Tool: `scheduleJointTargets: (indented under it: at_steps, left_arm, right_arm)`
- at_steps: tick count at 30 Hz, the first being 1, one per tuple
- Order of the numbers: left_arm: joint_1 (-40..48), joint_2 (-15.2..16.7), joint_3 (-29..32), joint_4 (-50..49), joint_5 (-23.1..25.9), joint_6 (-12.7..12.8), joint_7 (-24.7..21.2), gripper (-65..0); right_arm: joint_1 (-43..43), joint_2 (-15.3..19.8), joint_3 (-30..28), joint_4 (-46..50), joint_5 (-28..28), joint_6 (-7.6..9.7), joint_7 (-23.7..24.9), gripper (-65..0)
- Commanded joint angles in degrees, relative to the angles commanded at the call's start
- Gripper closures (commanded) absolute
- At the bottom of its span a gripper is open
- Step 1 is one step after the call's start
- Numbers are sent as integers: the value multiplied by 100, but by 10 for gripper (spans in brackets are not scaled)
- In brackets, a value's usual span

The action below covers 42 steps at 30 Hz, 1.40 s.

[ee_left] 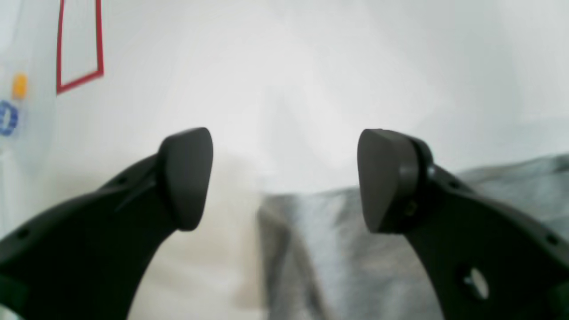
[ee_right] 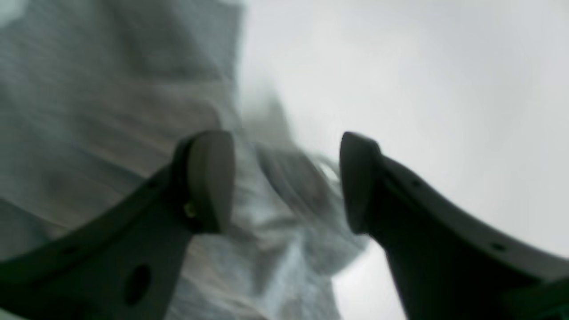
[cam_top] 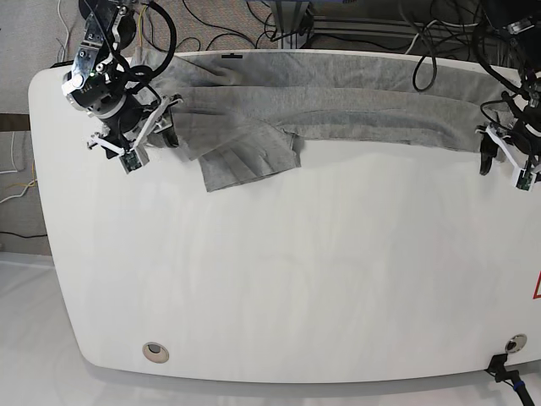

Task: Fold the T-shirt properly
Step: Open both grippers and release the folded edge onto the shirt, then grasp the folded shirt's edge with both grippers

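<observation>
The heather-grey T-shirt [cam_top: 338, 101] lies stretched in a long band along the table's back edge, with one sleeve [cam_top: 249, 161] sticking out toward the front. My right gripper [cam_top: 148, 135] hovers at the shirt's left end. In the right wrist view it [ee_right: 284, 182] is open, and blurred grey cloth [ee_right: 111, 89] lies below and between the fingers. My left gripper [cam_top: 505, 165] sits at the shirt's right end. In the left wrist view it [ee_left: 284, 182] is open and holds nothing, with the shirt's edge [ee_left: 333, 249] just under it.
The white table [cam_top: 296, 279] has a round hole near each front corner [cam_top: 155, 351] [cam_top: 514, 342]. A red tape outline [ee_left: 80, 44] marks the tabletop near the left arm. Cables [cam_top: 279, 21] lie on the floor behind the table.
</observation>
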Motion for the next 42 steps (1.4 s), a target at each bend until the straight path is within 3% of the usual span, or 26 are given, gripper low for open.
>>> scheduleJointTargets:
  at_steps: [1, 3, 6, 7, 16, 23, 28, 38, 42]
  left_arm:
    - [26, 79, 0, 53, 0, 0, 0, -462]
    - [62, 237, 0, 149, 0, 0, 0, -363]
    - [308, 440, -9, 536, 0, 0, 9, -143]
    - [422, 475, -9, 712, 0, 0, 9, -99]
    - [914, 1002, -9, 985, 18, 0, -9, -102]
    - [914, 1160, 9, 923, 79, 0, -9, -101]
    - [897, 1178, 26, 343, 255, 0, -18, -19]
    - [879, 1327, 211, -510, 448, 0, -651, -1]
    - [738, 1292, 404, -1037, 440, 0, -747, -1]
  right_arm:
    - [-9, -18, 0, 0, 114, 0, 0, -255]
    - [-18, -18, 0, 0, 352, 0, -18, -189]
    - [-185, -26, -9, 18, 615, 0, -18, -60]
    - [-220, -26, -9, 53, 659, 0, -18, -19]
    - [-615, -440, -9, 53, 615, 0, 9, 0]
    - [-615, -686, -9, 35, 35, 0, 18, 0]
    - [-624, -677, -9, -255, 9, 0, 18, 0]
    - [-879, -695, -378, -1231, -774, 0, 1547, 0]
    - [-853, -677, -378, -1793, -782, 0, 1705, 0]
